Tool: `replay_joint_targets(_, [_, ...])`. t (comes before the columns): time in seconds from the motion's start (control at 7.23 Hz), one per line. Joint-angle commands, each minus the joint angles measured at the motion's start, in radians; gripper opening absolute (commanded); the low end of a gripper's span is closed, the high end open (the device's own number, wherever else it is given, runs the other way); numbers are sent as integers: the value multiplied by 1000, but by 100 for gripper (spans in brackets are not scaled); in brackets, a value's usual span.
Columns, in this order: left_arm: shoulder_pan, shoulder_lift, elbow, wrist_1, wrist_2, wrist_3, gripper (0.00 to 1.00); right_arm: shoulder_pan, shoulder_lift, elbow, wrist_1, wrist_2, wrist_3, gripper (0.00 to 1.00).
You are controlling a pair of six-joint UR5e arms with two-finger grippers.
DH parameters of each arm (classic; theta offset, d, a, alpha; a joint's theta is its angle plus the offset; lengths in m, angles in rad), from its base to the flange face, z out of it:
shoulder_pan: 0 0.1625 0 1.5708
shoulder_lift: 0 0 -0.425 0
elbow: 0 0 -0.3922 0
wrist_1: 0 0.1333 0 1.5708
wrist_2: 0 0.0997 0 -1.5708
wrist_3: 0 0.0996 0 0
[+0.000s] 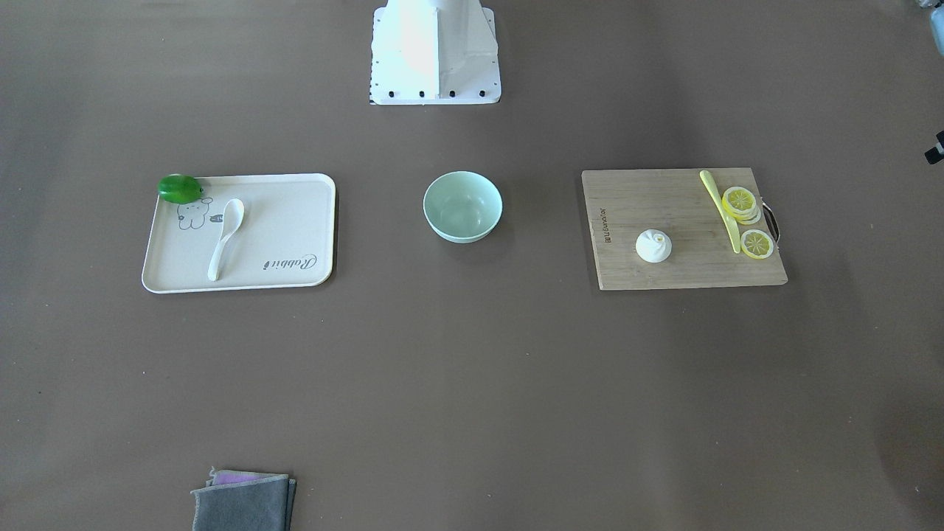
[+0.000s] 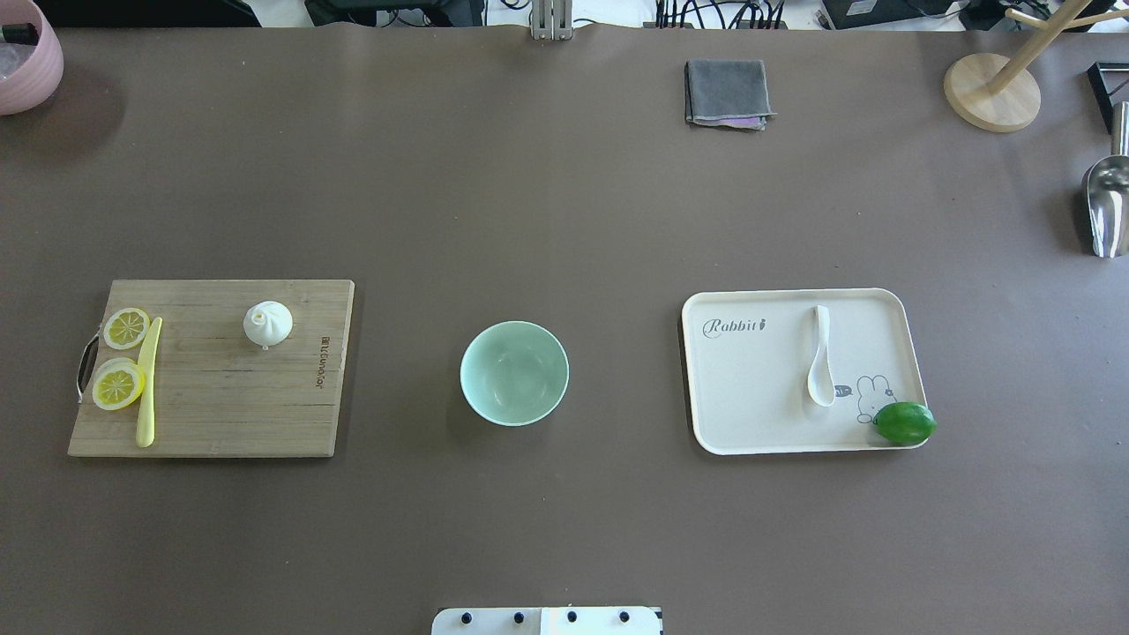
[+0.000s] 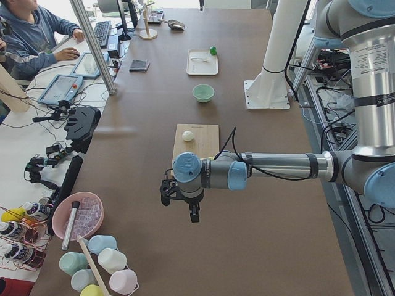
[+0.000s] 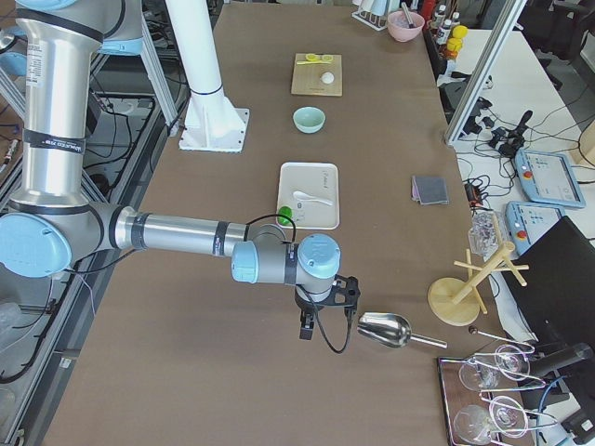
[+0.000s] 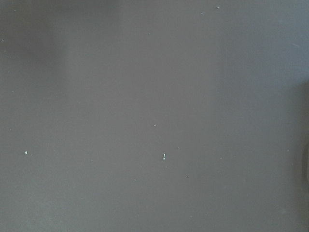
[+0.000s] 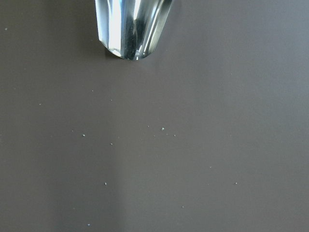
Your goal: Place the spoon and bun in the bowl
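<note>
The white spoon lies on a cream tray on the table's right. The white pleated bun sits on a wooden cutting board on the left. The mint-green bowl stands empty between them. My left gripper hangs over bare table near the camera end, well away from the board. My right gripper hangs over bare table beside a metal scoop, past the tray. Both show only in the side views, and both are open. The wrist views show no fingers.
A green lime sits on the tray's near right corner. Lemon slices and a thin yellow knife lie on the board's left. A grey cloth, wooden stand and pink bowl sit at the far edge.
</note>
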Motion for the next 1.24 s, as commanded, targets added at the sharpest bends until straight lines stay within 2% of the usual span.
replay_joint_targets(0.0, [-17,-8,-11,44,3,2,98,0,22,27,-66,3,3,100])
replay_joint_targets(0.41, [-27,4,-11,40,0,2,98,0,13,36,-74,2,0,100])
replay_joint_targets(0.55, [-23,-2,33,38,5,-4,98,-17,13,27,-69,-3,-5,100])
replay_joint_targets(1.11, [-24,-1,30,33,-6,-18,98,-21,11,15,-68,52,8,100])
